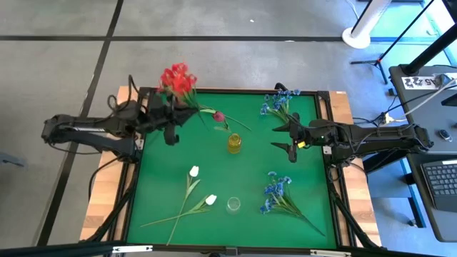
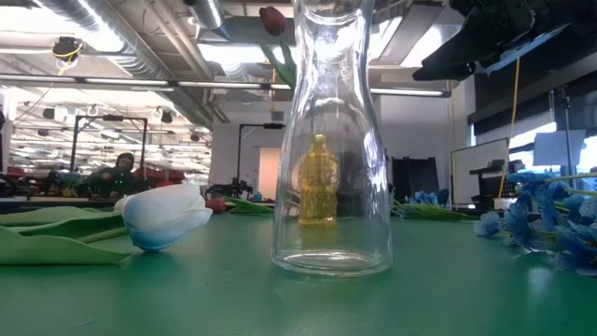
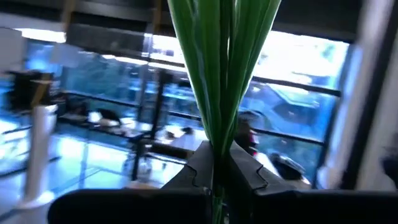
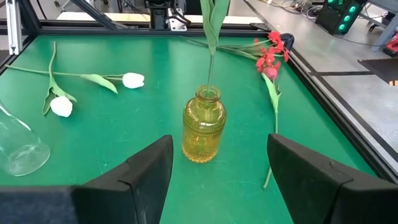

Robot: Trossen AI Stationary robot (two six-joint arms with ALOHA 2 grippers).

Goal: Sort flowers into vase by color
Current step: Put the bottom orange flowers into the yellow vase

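Note:
My left gripper (image 1: 178, 121) (image 3: 214, 165) is raised over the table's far left and shut on a green flower stem. That flower's red blossoms are up. A dark pink tulip's thin stem (image 4: 210, 65) runs down into the mouth of the yellow vase (image 1: 234, 143) (image 4: 203, 130) at the table's middle. My right gripper (image 1: 280, 137) (image 4: 221, 140) is open and empty, just right of the yellow vase. A red spray (image 1: 177, 78) (image 4: 270, 53) lies at the far left edge. Two white tulips (image 1: 193, 171) (image 4: 132, 79) lie near left. My left gripper pinches the green stem and leaves (image 3: 214, 146) between its two fingers, coming from the table's left. The stem lies across the fingers and the leaves fan out above them. The flower is about upright, its lower end (image 4: 209, 87) clear of the yellow vase.
A clear glass vase (image 1: 233, 205) (image 2: 331, 140) stands near the front edge. Blue sprays lie at the far right (image 1: 278, 103) and the near right (image 1: 275, 191) (image 2: 541, 219). A raised dark rim (image 1: 325, 93) runs round the green mat.

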